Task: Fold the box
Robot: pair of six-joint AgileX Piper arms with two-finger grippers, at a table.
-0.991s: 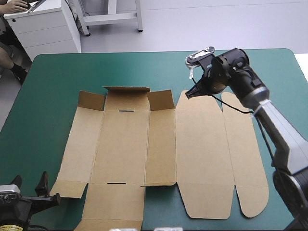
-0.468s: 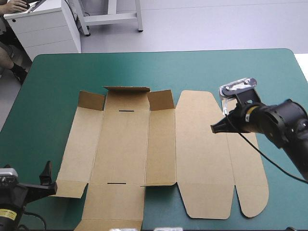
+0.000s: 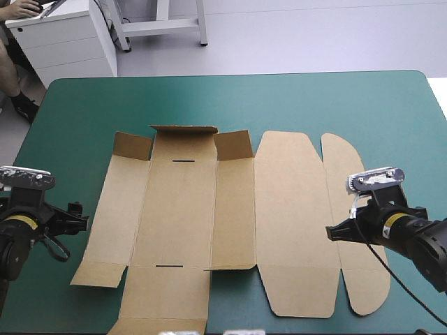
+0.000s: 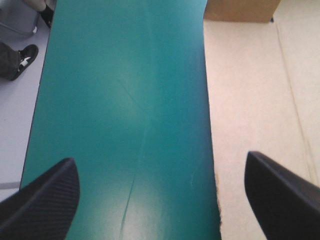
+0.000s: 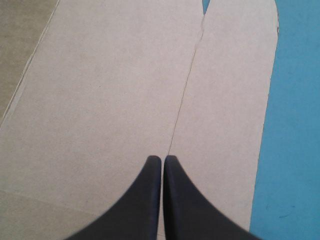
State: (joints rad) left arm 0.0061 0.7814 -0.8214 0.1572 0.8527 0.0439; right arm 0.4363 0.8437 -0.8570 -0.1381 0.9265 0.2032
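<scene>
- The box (image 3: 209, 223) is a brown cut sheet lying flat in the middle of the desk (image 3: 314, 98), on the teal-green cover. No wall is raised into a tray yet.
- On the left half of the sheet's far edge, three short flaps (image 3: 232, 145) stand tilted up. The rest lies flat. To the right are a broad rounded panel (image 3: 293, 230) and, beyond it, a narrow rounded flap (image 3: 342, 160).
- My left gripper (image 4: 159, 157) hangs at the box's left edge with its black fingers spread wide and nothing held. One finger is over the cover and the other over the board, with the sheet's edge running between them.
- My right gripper (image 5: 161, 159) is closed to a single point and is also empty. It sits over the crease (image 5: 184, 100) between the broad panel and the narrow flap, toward the near right of the sheet. I cannot tell whether its tip touches the board.
- Risk on the left: the board lies flush on the cover, so a finger may fail to get under the edge. It would then shove the whole sheet to the right instead of lifting the side panel.
- Risk on the right: a closed tip pressing or sweeping on loose board could slide or turn the sheet. That would pull the left edge out from between my open fingers.
- Risk in the fold: if I lift away from a scored line, the board may bend in the wrong place. A raised wall left untucked will likely spring flat again.
</scene>
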